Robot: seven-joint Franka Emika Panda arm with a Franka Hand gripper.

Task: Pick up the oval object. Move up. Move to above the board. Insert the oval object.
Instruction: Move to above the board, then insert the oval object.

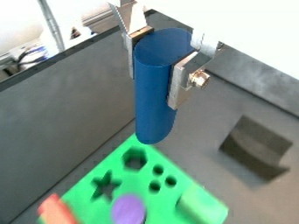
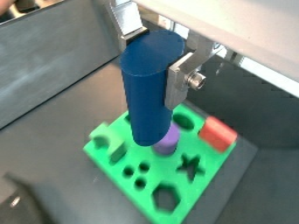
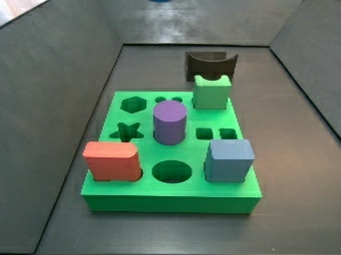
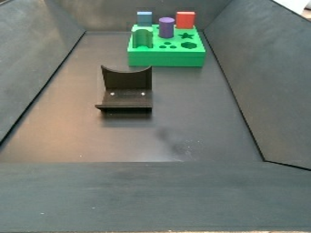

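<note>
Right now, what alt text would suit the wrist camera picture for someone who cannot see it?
In a wrist view, the pincer grips the oval object, a slim blue post, above the board. The green board carries a purple cylinder and a red block among its shaped holes.

The hand [image 1: 163,61], of shiny metal plates, grips the smooth matt oval object [image 1: 155,87].

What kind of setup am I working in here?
Likely a lab test bin: dark walled floor, black fixture, green shape-sorting board. The gripper holds the blue oval object above it.
</note>
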